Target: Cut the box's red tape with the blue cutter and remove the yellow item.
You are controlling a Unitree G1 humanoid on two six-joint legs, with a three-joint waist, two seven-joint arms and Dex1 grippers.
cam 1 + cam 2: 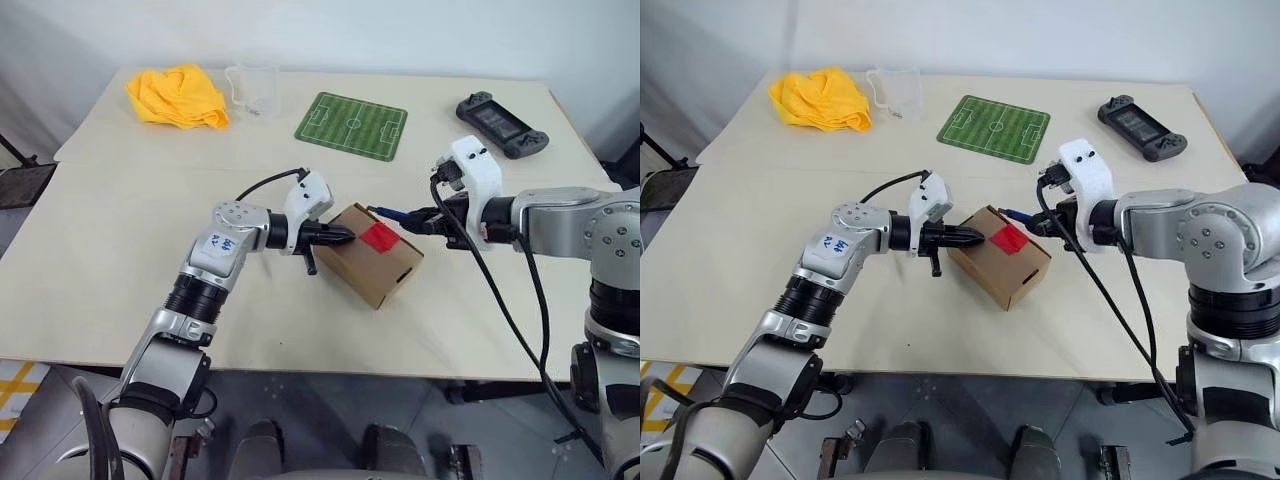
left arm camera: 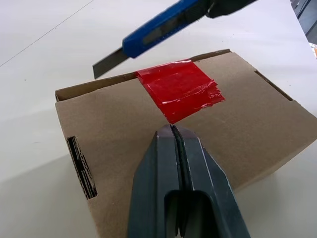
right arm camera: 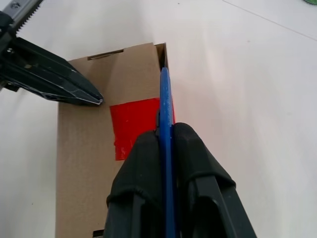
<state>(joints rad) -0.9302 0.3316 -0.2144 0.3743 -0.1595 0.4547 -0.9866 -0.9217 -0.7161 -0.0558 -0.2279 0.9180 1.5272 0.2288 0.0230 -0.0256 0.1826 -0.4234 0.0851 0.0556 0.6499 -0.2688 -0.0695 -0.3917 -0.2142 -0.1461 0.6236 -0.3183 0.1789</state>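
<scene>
The box (image 1: 372, 255) lies mid-surface, red tape (image 1: 380, 236) on top. The left gripper (image 1: 342, 234), fingers pressed together, rests its tip on the box beside the tape. The right gripper (image 1: 418, 221) pinches the blue cutter (image 2: 153, 34), blade off to one side of the tape. With such light bracing, a hard stroke could push the box aside.

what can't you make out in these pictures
- Yellow item: hidden in every view, if inside the box, by the closed cardboard.
- Whether the red tape is cut yet: the blue cutter covers the seam in the right wrist view.
- Cutter's rear end: hidden between the right gripper fingers.
</scene>
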